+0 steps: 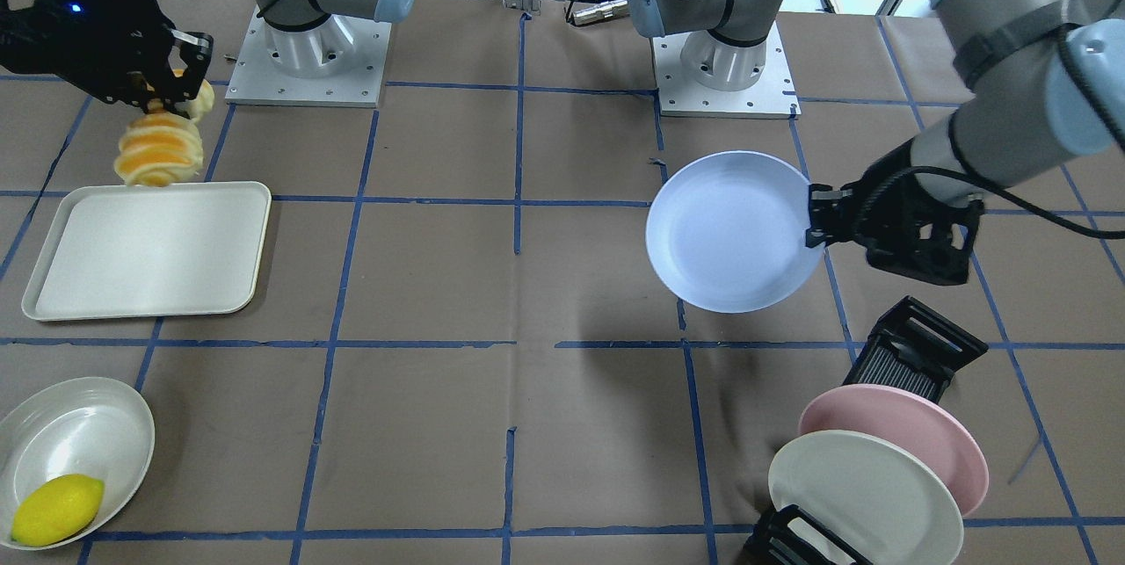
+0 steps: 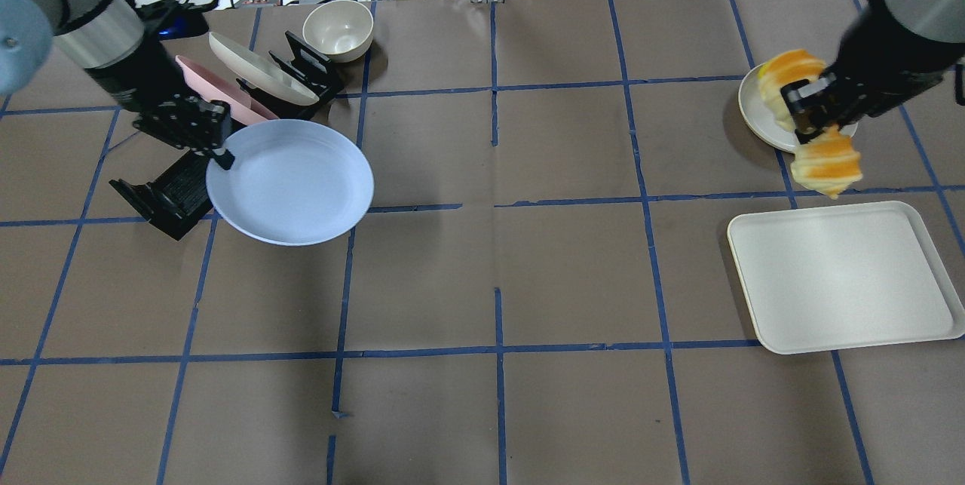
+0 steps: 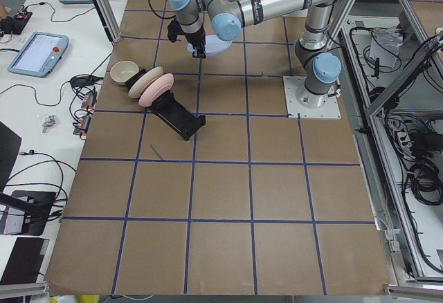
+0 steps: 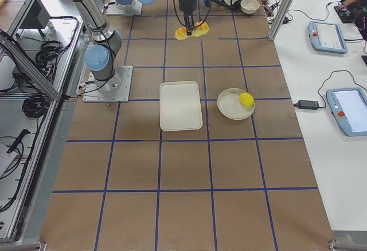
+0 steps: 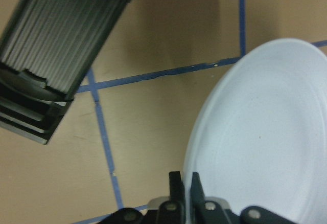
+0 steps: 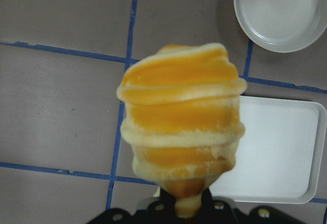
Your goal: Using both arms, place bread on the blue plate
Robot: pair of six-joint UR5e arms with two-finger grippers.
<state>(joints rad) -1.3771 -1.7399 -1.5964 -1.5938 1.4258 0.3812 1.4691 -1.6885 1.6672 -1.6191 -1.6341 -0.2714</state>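
Note:
My right gripper (image 2: 810, 119) is shut on the middle of the bread (image 2: 825, 161), an orange and cream striped loaf. It holds the bread in the air above the far edge of the cream tray. The bread also shows in the front view (image 1: 158, 152) and the right wrist view (image 6: 181, 121). My left gripper (image 2: 219, 157) is shut on the rim of the blue plate (image 2: 301, 183) and holds it lifted over the table beside the black rack. The plate also shows in the front view (image 1: 729, 231) and the left wrist view (image 5: 265, 142). The plate's face is bare.
A cream tray (image 2: 837, 277) lies at the right. A white dish (image 1: 75, 442) holds a yellow lemon (image 1: 57, 508). A black rack (image 1: 914, 354) holds a pink plate (image 1: 905, 433) and a cream plate (image 1: 866, 495). A beige bowl (image 2: 338, 29) stands behind the rack.

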